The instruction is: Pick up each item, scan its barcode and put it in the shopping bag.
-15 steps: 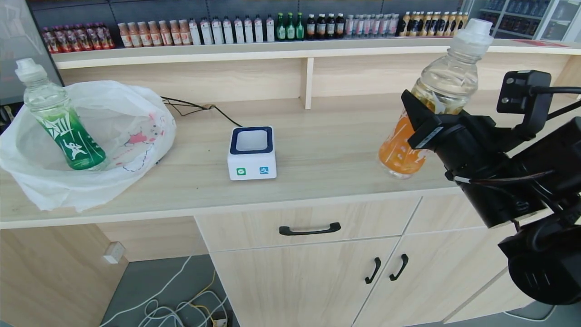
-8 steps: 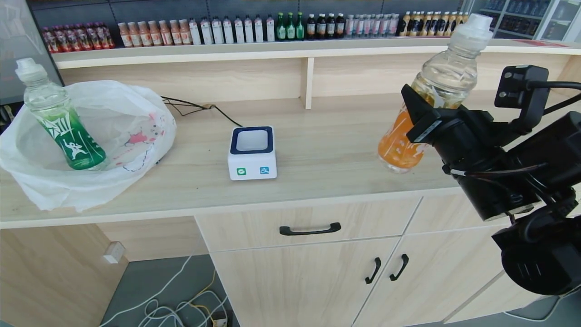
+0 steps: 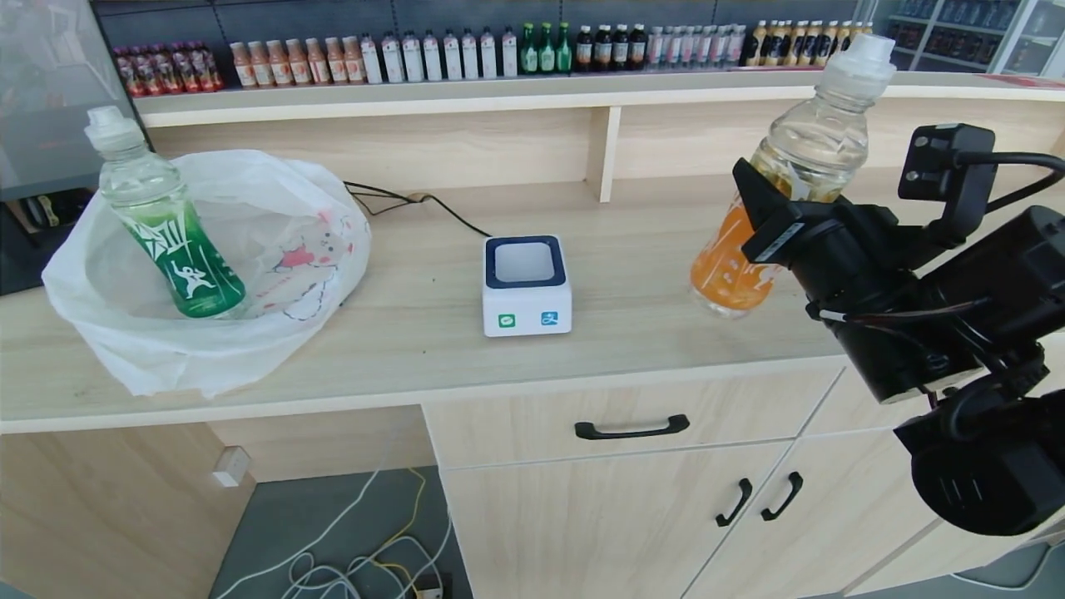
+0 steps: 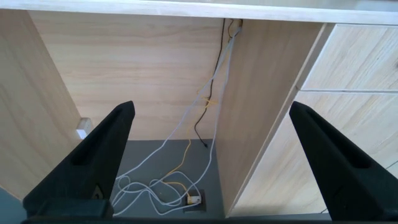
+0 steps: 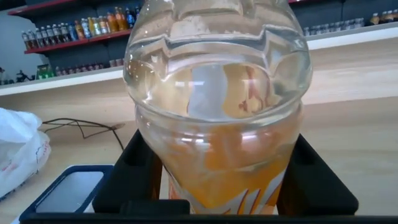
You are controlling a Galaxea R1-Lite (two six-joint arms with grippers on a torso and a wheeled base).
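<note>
Your left gripper (image 4: pixel 211 109): fingers spread, below the bench (image 3: pixel 632 249). Your right gripper (image 3: pixel 782 229): fingers pinching the clear orange-labelled plastic bottle (image 3: pixel 736 266), likely awaiting scanning. White cube scanner (image 3: pixel 527 284), mid-bench. Farther left, the white plastic shopping bag (image 3: pixel 291 249) holds a green-labelled bottle (image 3: pixel 170 233): one item done.

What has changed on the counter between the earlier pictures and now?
The right pincer, shut on the orange bottle, has carried it to the left, nearer to the scanner. The head camera has also shifted, so the things on the counter only seem displaced. The scanner, the green bottle and the shopping bag that holds it stayed as they were.
</note>
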